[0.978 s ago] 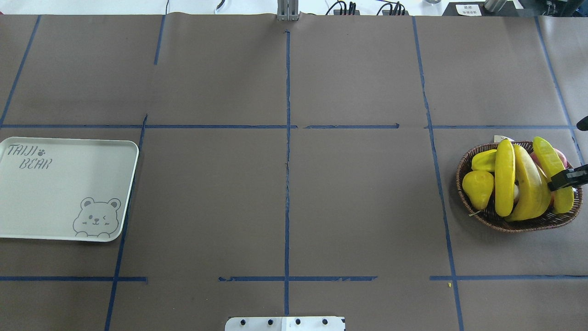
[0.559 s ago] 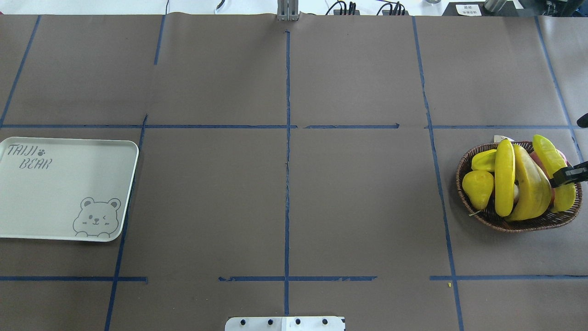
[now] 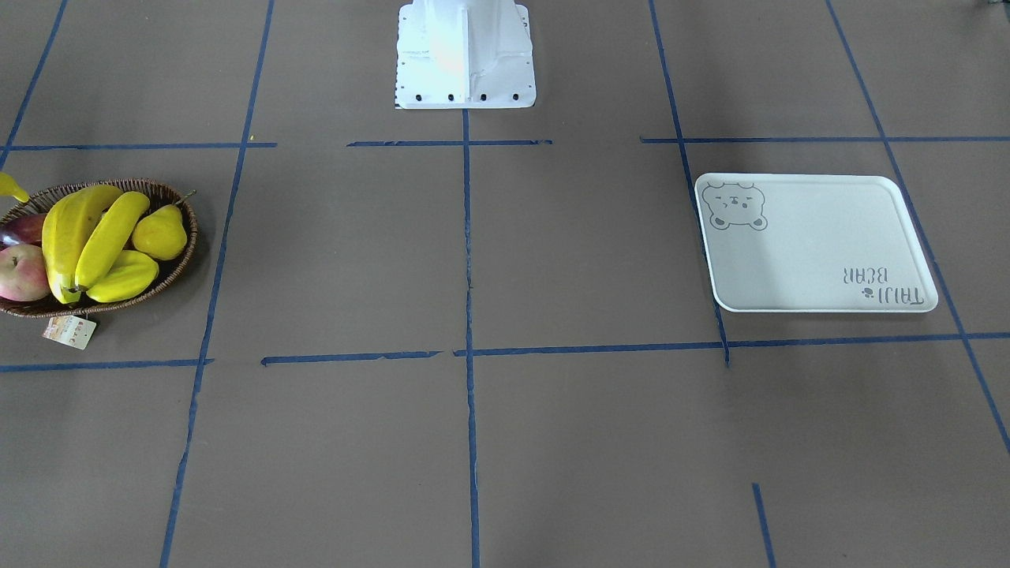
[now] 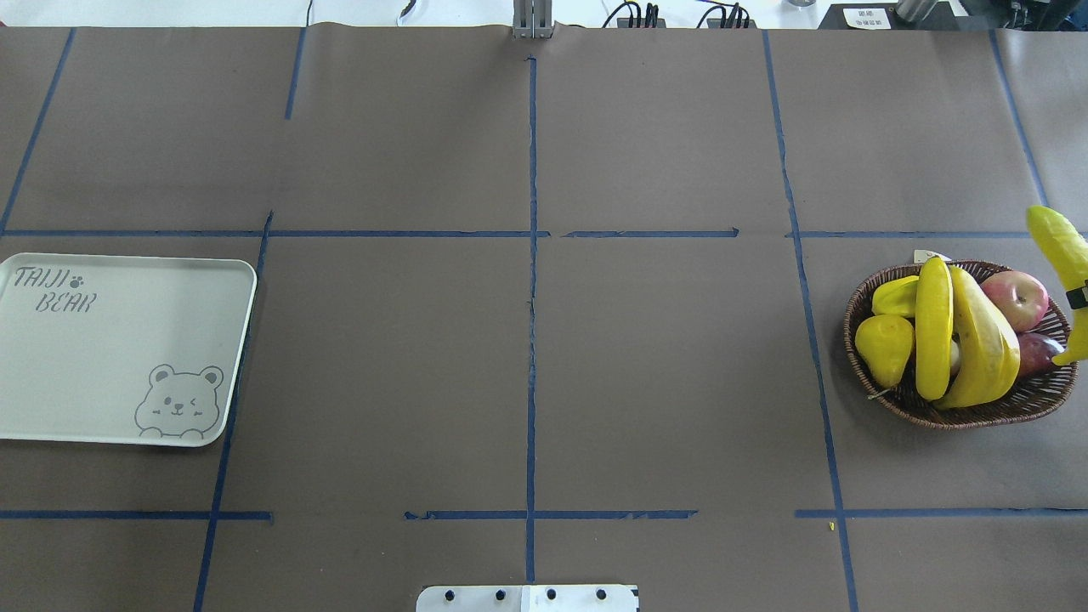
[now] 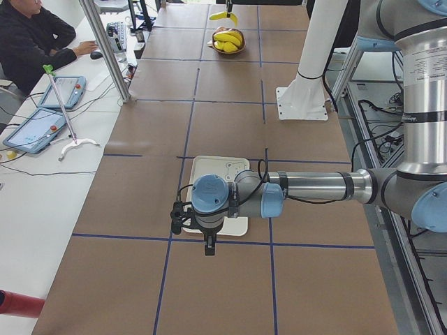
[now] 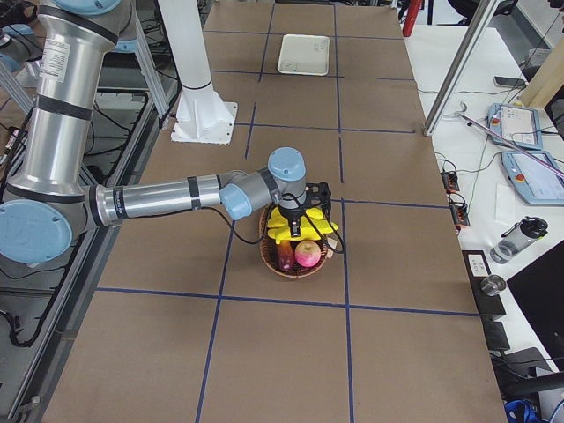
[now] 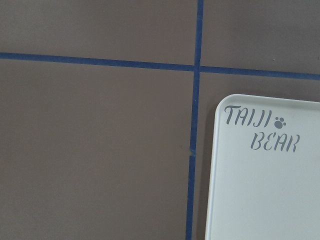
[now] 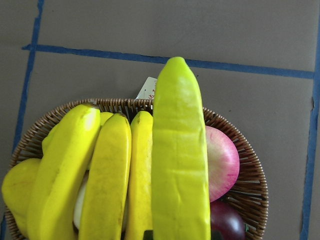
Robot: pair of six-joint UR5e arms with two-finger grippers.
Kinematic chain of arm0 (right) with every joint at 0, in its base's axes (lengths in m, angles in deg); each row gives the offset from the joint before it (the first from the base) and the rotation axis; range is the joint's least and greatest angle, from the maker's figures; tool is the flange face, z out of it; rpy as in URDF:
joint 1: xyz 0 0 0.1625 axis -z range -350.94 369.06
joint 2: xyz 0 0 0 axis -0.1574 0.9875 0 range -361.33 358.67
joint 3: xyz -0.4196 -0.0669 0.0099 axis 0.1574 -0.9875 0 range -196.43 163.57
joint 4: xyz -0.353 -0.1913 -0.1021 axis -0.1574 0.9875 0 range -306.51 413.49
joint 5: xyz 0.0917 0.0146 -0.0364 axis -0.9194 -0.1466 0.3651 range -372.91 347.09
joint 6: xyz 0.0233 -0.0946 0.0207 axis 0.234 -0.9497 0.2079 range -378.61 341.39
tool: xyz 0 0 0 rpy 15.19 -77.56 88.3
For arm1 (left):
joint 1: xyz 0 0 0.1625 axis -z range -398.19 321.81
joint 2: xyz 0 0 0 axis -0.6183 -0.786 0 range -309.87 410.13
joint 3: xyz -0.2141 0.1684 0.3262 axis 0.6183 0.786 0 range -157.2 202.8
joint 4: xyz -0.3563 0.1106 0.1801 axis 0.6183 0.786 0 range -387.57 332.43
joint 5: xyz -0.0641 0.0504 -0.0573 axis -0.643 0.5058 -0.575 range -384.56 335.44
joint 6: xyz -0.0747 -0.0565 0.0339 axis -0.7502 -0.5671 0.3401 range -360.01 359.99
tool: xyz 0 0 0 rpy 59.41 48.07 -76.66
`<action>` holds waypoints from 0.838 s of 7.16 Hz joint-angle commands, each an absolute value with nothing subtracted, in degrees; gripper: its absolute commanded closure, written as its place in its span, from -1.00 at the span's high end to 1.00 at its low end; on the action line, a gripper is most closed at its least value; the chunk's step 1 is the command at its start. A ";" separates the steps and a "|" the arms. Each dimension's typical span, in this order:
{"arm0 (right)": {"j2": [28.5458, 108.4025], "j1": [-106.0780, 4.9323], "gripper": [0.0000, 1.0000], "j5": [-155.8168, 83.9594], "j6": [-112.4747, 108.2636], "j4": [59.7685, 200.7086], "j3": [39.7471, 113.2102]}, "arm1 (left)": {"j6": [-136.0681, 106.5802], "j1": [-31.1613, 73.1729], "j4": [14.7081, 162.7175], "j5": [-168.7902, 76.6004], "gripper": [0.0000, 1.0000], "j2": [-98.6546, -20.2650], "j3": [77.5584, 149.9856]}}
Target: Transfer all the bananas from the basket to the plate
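Three bananas (image 8: 107, 180): side by side in the basket (image 4: 977, 415), lengthwise away from the robot.
Aloft: the lifted banana (image 4: 1054, 246) hangs in the air over the basket's side farthest from the plate (image 4: 102, 374), clear of the other fruit.
Basket's other fruit: a yellow pear (image 4: 884, 348) and a starfruit (image 4: 894, 297) on the plate-ward side; a red-and-yellow apple (image 4: 1016, 299) and a dark purple fruit (image 4: 1041, 350) on the other. A paper tag (image 3: 69, 331) dangles from the rim.
Plate: lying flat, well apart from the basket, on the robot's left; grey bear face in one corner, "TAIJI BEAR" lettering in the opposite one.
Surface: brown paper (image 4: 663, 365) marked into squares by blue tape (image 4: 531, 340).
Room: a person (image 5: 31, 35) sits at a white side bench (image 5: 42, 181) with two tablets (image 5: 35, 130).
Right gripper (image 6: 300, 227): clamped on the lifted banana near its middle, jaws narrow around it.
Left gripper (image 5: 209, 250): points down just beside the plate's end; how wide it stands, I cannot tell.
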State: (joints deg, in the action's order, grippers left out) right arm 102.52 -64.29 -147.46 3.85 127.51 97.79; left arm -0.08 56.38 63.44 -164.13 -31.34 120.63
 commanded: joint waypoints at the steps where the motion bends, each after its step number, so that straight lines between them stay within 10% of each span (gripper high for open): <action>1: 94.80 -68.53 -1.00 -148.79 -2.50 149.69 107.54 | -0.10 56.38 63.40 -164.31 1.00 -31.34 120.71; 6: 70.84 -52.85 -0.99 -149.75 21.47 156.72 106.27 | -12.40 48.07 72.21 -167.03 1.00 -34.05 121.68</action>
State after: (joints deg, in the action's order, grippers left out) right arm 73.86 -57.53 -149.64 11.44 160.29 106.79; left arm -4.73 51.84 66.88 -166.49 -32.72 121.35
